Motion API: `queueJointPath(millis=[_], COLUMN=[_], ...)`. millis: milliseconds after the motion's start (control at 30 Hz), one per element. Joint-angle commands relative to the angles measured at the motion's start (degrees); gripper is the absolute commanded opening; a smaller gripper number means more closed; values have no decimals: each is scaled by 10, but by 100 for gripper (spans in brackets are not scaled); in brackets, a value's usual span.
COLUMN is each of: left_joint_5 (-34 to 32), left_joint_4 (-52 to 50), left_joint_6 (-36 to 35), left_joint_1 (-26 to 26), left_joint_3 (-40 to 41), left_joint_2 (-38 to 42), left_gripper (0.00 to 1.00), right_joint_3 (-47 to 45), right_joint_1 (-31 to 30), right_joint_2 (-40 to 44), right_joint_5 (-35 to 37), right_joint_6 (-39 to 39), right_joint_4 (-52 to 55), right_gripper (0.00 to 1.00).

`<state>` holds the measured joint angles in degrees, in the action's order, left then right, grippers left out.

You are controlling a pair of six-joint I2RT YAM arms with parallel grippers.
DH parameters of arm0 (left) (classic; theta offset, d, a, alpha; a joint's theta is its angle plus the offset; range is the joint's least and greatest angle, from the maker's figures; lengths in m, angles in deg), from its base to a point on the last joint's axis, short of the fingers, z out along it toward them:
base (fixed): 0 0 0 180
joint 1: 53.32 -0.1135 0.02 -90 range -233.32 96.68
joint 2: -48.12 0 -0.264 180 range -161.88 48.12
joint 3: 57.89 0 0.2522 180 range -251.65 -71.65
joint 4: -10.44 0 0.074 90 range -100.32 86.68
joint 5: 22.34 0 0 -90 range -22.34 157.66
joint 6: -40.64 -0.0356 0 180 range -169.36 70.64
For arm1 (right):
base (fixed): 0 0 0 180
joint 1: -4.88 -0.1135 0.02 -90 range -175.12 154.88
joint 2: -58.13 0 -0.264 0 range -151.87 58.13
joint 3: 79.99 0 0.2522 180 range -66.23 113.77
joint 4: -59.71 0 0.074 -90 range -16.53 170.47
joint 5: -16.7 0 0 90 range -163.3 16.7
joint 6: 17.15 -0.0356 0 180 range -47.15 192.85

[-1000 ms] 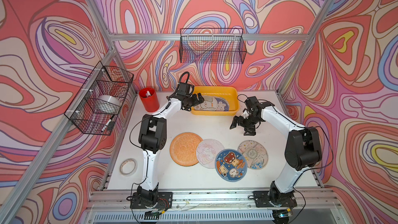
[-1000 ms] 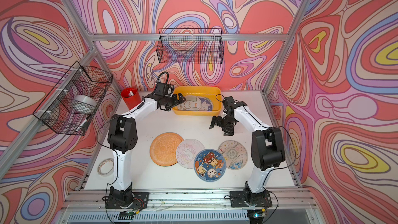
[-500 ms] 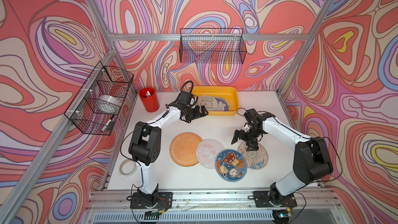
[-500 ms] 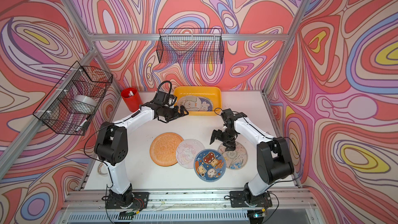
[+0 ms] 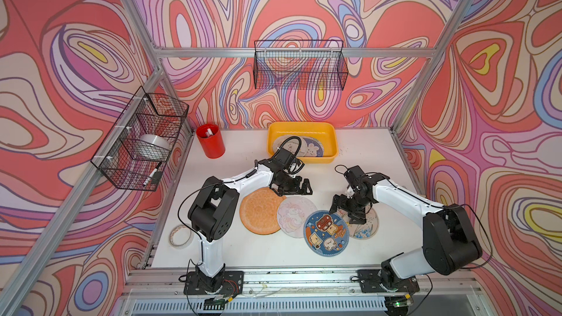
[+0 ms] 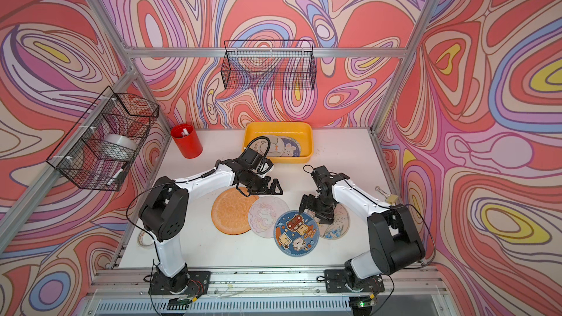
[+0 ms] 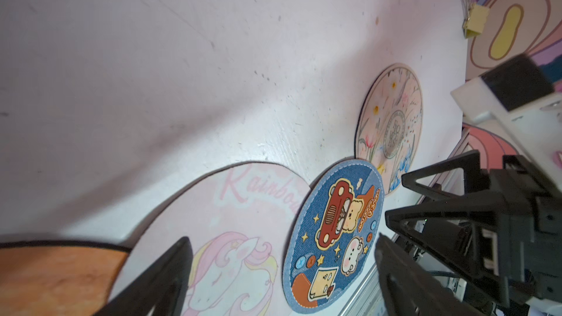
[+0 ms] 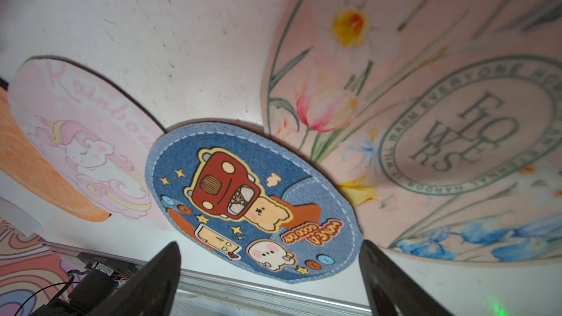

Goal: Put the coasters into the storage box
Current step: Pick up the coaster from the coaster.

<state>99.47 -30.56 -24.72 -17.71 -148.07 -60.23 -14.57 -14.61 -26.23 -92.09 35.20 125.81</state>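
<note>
Open tabletop (image 5: 324, 177) lies between coasters (image 5: 326, 233) and storage box (image 5: 332, 141).

You see a red cup (image 5: 210, 145) at the desk's (image 5: 243, 256) far left corner and a tape ring (image 5: 180, 236) by its left edge. A binder clip (image 6: 390, 198) lies at its right edge. The left wire basket (image 5: 121, 159) and the back wire basket (image 5: 299, 65) hang on the walls.

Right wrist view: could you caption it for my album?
Right hand, open, looks down on overlapping orange coaster, unicorn coaster, blue coaster, floral coaster.

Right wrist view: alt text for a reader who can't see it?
The right gripper, open and empty, frames a blue cartoon coaster on the table. That coaster overlaps a floral coaster on one side and a pink unicorn coaster on the other; an orange coaster shows at the frame's edge.
</note>
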Motion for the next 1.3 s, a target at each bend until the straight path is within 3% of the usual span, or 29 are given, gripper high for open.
queueJointPath(millis=[0,300,900,1267], left_joint_5=[7,-25,-43,-58], left_joint_4=[-12,-39,-117,-140], left_joint_6=[-17,-25,-40,-37], left_joint_1=[18,65,120,123], left_joint_3=[16,24,-39,-55], left_joint_2=[25,27,-46,-80], left_gripper=[86,57,42,39], right_joint_3=[-23,-69,-110,-116], right_joint_1=[-4,-4,-4,-4], right_joint_2=[24,58,59,70], right_joint_5=[20,23,10,-17], right_joint_6=[-2,19,49,52], right_joint_4=[-34,-69,-84,-99], right_gripper=[92,89,82,80])
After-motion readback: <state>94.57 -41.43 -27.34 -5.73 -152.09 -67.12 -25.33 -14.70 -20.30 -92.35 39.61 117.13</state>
